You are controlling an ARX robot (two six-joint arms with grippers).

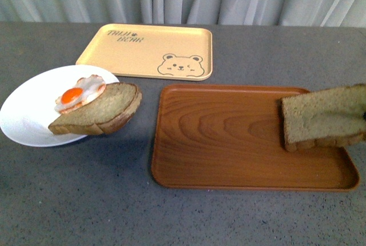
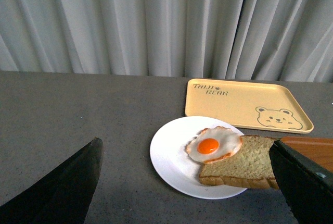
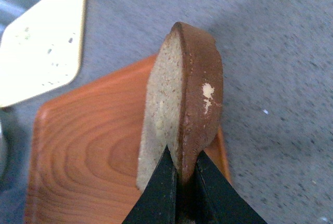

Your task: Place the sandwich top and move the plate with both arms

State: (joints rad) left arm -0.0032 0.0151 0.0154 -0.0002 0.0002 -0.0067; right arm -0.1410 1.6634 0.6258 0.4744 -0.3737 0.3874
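Observation:
The sandwich top [image 1: 323, 117], a thick brown wholegrain slice, hangs tilted over the right end of the brown wood-grain tray [image 1: 229, 143]. My right gripper [image 3: 183, 161] is shut on its lower edge; the slice [image 3: 179, 104] stands on edge between the fingers. The white plate [image 1: 28, 114] sits at the left and bears a flatter bread slice [image 1: 100, 108] with a fried egg [image 1: 80, 92]. My left gripper [image 2: 187, 182] is open, its fingers [image 2: 67, 182] wide apart, above the table short of the plate [image 2: 171, 156]. Neither arm shows in the front view.
A pale yellow bear-printed tray [image 1: 146, 48] lies at the back, behind the plate and the wood tray. Grey curtains hang behind the dark grey table [image 1: 86, 200]. The bread with the egg overhangs the plate's rim toward the wood tray.

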